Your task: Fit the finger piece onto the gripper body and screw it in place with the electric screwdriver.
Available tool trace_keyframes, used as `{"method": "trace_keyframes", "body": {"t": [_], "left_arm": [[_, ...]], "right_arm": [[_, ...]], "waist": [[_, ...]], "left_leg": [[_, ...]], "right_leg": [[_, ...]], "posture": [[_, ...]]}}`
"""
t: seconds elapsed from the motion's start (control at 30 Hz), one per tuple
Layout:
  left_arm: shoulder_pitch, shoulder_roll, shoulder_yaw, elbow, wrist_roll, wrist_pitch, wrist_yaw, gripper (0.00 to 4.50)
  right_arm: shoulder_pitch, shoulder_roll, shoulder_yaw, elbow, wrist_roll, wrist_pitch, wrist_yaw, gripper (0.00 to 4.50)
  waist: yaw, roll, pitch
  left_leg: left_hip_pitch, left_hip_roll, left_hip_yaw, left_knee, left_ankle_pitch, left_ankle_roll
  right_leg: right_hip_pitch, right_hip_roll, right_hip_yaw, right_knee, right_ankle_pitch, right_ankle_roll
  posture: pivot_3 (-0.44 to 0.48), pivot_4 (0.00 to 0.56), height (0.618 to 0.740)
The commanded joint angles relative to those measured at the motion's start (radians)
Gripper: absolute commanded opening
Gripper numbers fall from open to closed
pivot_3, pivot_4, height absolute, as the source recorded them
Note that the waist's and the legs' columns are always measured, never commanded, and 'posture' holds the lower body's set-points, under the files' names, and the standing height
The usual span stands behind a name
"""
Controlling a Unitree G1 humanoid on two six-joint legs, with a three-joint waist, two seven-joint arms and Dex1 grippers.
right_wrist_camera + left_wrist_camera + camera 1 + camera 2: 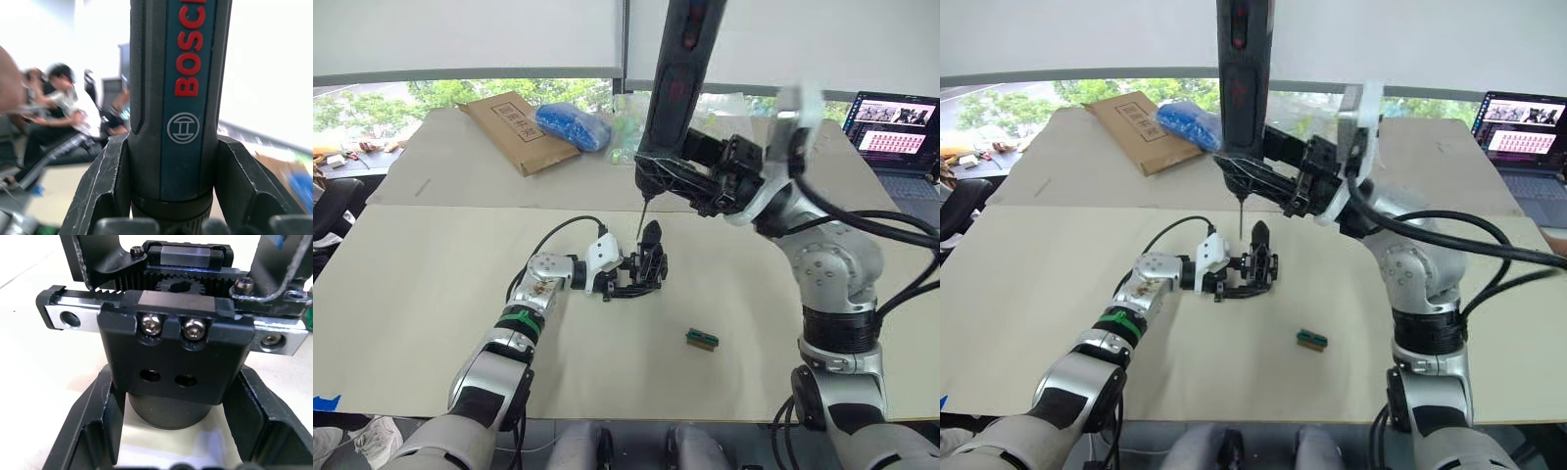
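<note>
The gripper body [646, 268], a small black assembly with a toothed rack and two silver screws [171, 328], rests on the table with my left gripper [626, 276] shut on it. A black pointed piece [652, 235] stands up from the body; I cannot tell whether it is the finger piece. My right gripper [672, 178] is shut on the electric screwdriver [681, 69], holding it upright above the body. The red lettering on the screwdriver [178, 98] faces the right wrist camera. The thin bit [641, 215] points down just left of the pointed piece, close above the body.
A small green-and-brown block [702, 339] lies on the table to the right of the body. A cardboard box [514, 127], a blue bag [573, 125] and clear plastic bags [625, 132] lie at the back. A laptop [896, 132] stands far right. Seated people [63, 103] are in the background.
</note>
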Motion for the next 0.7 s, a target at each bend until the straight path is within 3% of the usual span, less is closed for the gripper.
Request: {"method": "trace_keyframes", "body": {"t": [0.03,0.1,0.2,0.3,0.4,0.5,0.6,0.7], "left_arm": [[-0.015,0.008,0.006,0.020,0.014,0.012,0.004,2.34],[-0.017,0.015,0.006,0.021,0.016,0.008,0.000,3.38],[-0.005,0.049,0.002,-0.008,0.017,-0.014,-0.042,4.46],[0.029,0.099,0.001,-0.089,-0.005,-0.008,-0.113,4.50],[0.130,0.203,-0.012,-0.328,-0.070,0.062,-0.261,4.50],[0.205,0.246,-0.029,-0.501,-0.124,0.174,-0.316,4.50],[0.286,0.245,-0.062,-0.686,-0.166,0.269,-0.318,4.50],[0.314,0.203,-0.080,-0.758,-0.174,0.317,-0.266,4.50]], "right_arm": [[0.047,-0.049,-0.052,-0.108,0.118,0.058,0.008,1.95],[0.099,-0.090,-0.063,-0.161,0.159,0.082,0.018,1.95],[0.205,-0.155,-0.100,-0.251,0.205,0.102,0.000,1.95],[0.314,-0.192,-0.137,-0.324,0.190,0.080,-0.038,1.95],[0.512,-0.195,-0.207,-0.413,0.097,0.014,-0.097,1.95],[0.585,-0.189,-0.214,-0.440,0.034,-0.037,-0.130,1.95],[0.674,-0.166,-0.213,-0.465,-0.035,-0.089,-0.157,1.95],[0.725,-0.153,-0.196,-0.492,-0.068,-0.123,-0.174,1.95]], "waist": [[0.002,0.000,0.000],[0.003,0.000,0.000],[0.003,-0.001,0.001],[0.001,-0.001,0.001],[0.002,-0.002,0.001],[0.003,-0.001,0.001],[0.019,-0.001,0.001],[0.027,-0.001,0.001]], "left_leg": [[0.000,0.000,0.000,0.000,0.000,0.000],[0.000,0.000,0.000,0.001,0.000,0.000],[-0.001,0.000,0.001,0.000,0.000,0.000],[-0.001,0.001,0.002,-0.001,0.000,0.000],[0.000,0.002,0.001,-0.002,0.000,0.000],[0.000,0.001,0.003,-0.001,0.000,0.000],[0.001,0.002,0.003,0.001,0.000,0.000],[0.000,0.001,0.003,0.001,0.000,0.001]], "right_leg": [[0.000,0.000,0.000,0.000,0.000,0.000],[0.001,0.000,0.000,-0.001,0.000,0.000],[-0.001,0.000,0.001,-0.001,0.000,0.000],[-0.002,0.000,0.001,-0.001,0.000,0.000],[-0.001,0.000,0.000,-0.001,0.000,0.000],[-0.002,0.000,0.003,-0.001,0.000,0.000],[0.000,0.000,0.003,-0.001,0.000,0.000],[0.000,0.000,0.004,-0.001,0.000,0.000]], "posture": [[0.000,0.150,0.740],[0.000,0.150,0.740],[0.000,0.150,0.740],[0.000,0.150,0.740],[0.000,0.150,0.740],[0.000,0.150,0.740],[0.000,0.150,0.740],[0.000,0.150,0.740]]}}
